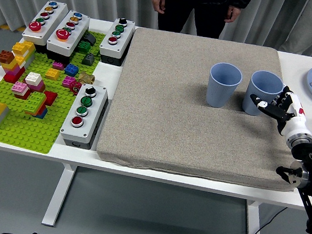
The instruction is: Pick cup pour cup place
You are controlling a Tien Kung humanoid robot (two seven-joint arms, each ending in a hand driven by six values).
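We take the grey mat (190,104) on the white worktop (108,156) as our landmark. Two light blue cups stand upright on its far right part: the left cup (224,85) and, just beside it toward the mat's right edge, the right cup (264,92). They are close but we see a small gap between them.

Our right hand (286,110) comes in over the mat's right edge and is at the near right side of the right cup. Its fingers (267,105) are partly open and closing around the cup; the fingertips are at the cup wall, but we cannot tell if they touch it. The left hand is not visible.

We judge the cups to be light, stiff plastic with a smooth wall, so they may slip or tip over easily. They look empty inside. A hold around the middle of the wall, fingers on one side and thumb opposite, seems safest to us. The soft mat could let a cup rock when it is pushed.

A person (194,7) stands beyond the mat's far edge, hands hanging down.
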